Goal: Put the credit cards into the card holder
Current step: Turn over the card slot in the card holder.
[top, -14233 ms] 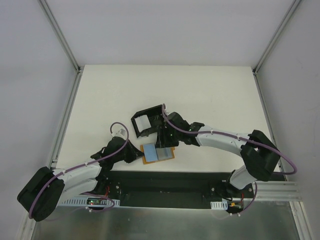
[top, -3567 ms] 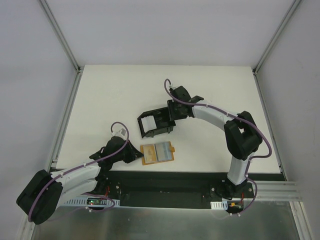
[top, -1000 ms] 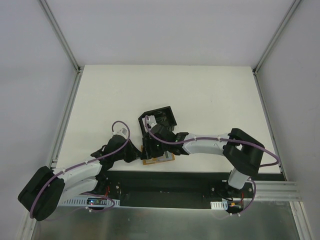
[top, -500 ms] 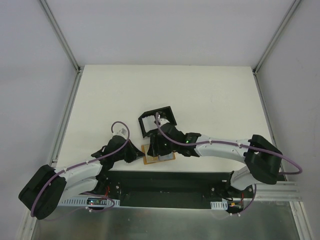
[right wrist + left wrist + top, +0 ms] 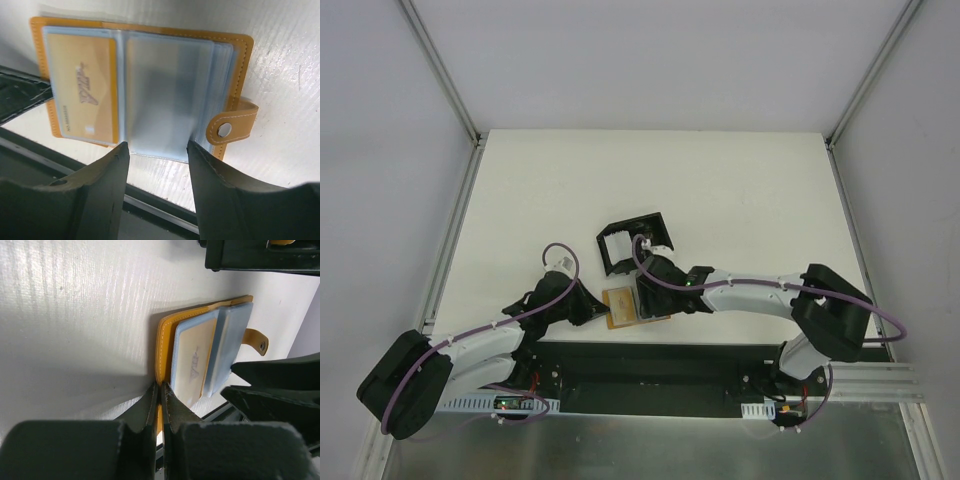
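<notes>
The left gripper [image 5: 160, 390] is clenched on the cover edge of the wallet [image 5: 163, 340], apparently to pin it open on the surface [image 5: 720, 190], while the right gripper [image 5: 157, 150] hangs released over the sleeves [image 5: 165, 95], one holding a card [image 5: 85, 85], with the black box [image 5: 626, 224] just beyond.

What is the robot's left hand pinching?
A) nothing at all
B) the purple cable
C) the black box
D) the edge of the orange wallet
D. In the left wrist view, the left gripper has its two fingers squeezed together on the edge of the orange wallet, which lies open on the table.
</notes>
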`<state>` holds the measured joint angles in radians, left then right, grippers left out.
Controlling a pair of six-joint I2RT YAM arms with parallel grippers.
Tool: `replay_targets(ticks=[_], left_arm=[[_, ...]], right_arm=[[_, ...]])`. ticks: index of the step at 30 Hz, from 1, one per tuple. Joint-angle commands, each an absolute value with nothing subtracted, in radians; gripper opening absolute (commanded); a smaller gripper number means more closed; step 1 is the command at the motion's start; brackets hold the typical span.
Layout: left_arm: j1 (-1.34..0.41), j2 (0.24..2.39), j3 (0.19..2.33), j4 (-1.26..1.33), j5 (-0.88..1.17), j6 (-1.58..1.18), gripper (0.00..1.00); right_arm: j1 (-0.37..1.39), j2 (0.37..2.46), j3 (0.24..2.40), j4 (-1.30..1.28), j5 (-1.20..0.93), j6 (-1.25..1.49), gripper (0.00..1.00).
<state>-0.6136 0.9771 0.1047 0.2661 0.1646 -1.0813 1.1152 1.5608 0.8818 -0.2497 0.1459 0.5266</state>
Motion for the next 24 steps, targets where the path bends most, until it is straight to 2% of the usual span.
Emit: replay_targets(ticks=[1,8,14,24], left_arm=[[-0.611,1.002,0.072,0.123,0.141,-1.032,0.00],[-0.611,1.008,0.075,0.123,0.138,-1.029,0.00],[-0.611,1.022,0.084,0.123,0.146,-1.026,0.00],[-0.611,1.046,0.046,0.161,0.127,-1.081,0.00]], right_arm=[[1.118,1.620,0.925,-0.279,0.144,0.552,0.53],[1.147,1.684,0.994,-0.276,0.137,0.531,0.51],[1.146,1.753,1.017,-0.204,0.043,0.540,0.51],[1.126,1.732,0.923,0.168,-0.196,0.574,0.51]])
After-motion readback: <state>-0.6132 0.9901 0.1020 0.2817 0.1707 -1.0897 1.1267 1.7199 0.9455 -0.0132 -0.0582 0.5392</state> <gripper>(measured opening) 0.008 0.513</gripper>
